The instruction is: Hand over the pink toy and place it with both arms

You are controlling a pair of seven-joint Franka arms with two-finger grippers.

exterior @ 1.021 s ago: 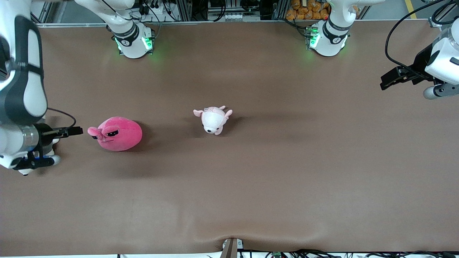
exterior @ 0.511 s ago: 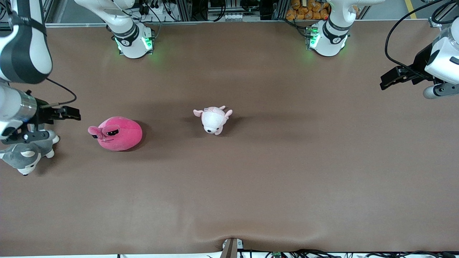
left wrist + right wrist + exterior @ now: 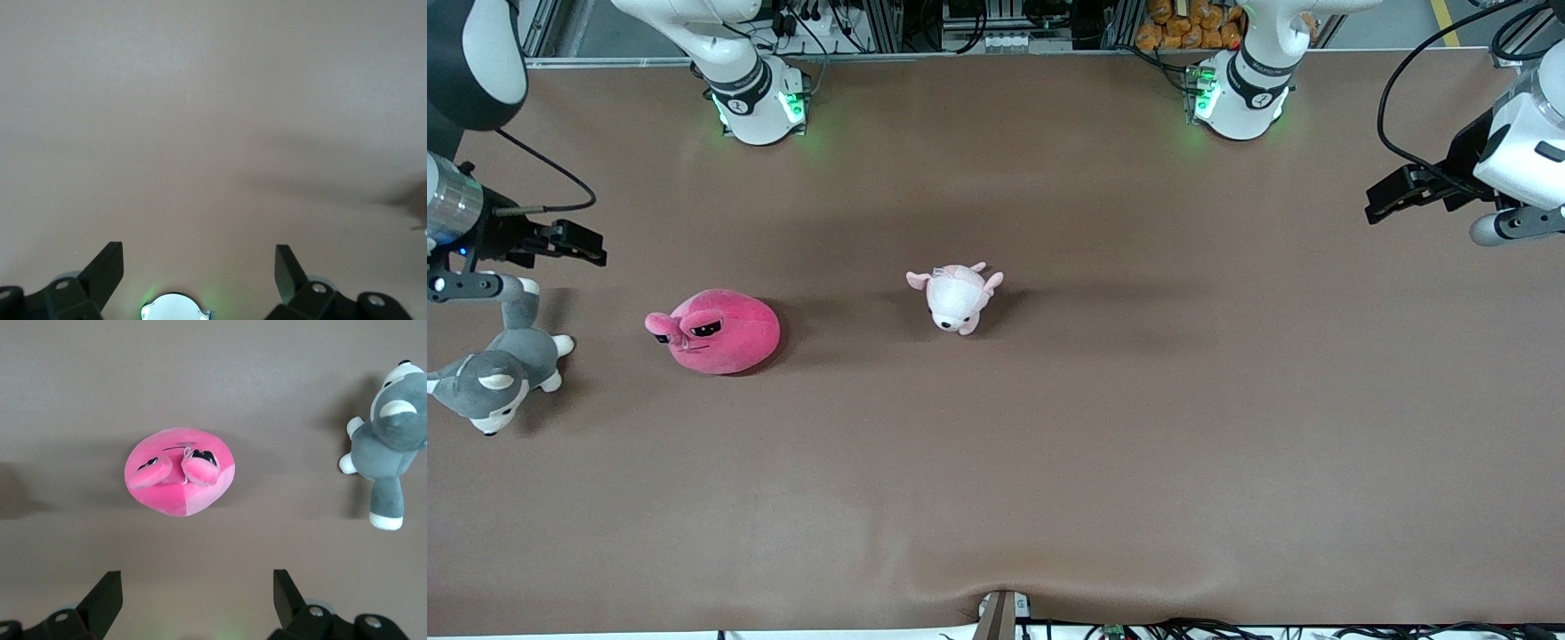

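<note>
The pink toy lies on the brown table toward the right arm's end, free of both grippers. It also shows in the right wrist view, with its black eyes up. My right gripper is open and empty. It hangs over bare table between the toy and the right arm's end of the table. In the right wrist view its fingers stand wide apart, clear of the toy. My left gripper is open and empty and waits over the left arm's end of the table; the left wrist view shows only bare table under it.
A grey-and-white husky plush lies at the right arm's end, nearer the front camera than the right gripper; it also shows in the right wrist view. A pale pink-and-white plush lies mid-table. The arm bases stand along the table's back edge.
My right gripper has pulled away from the pink toy toward the robots' side, uncovering the husky plush. The pink toy and the left arm have hardly moved.
</note>
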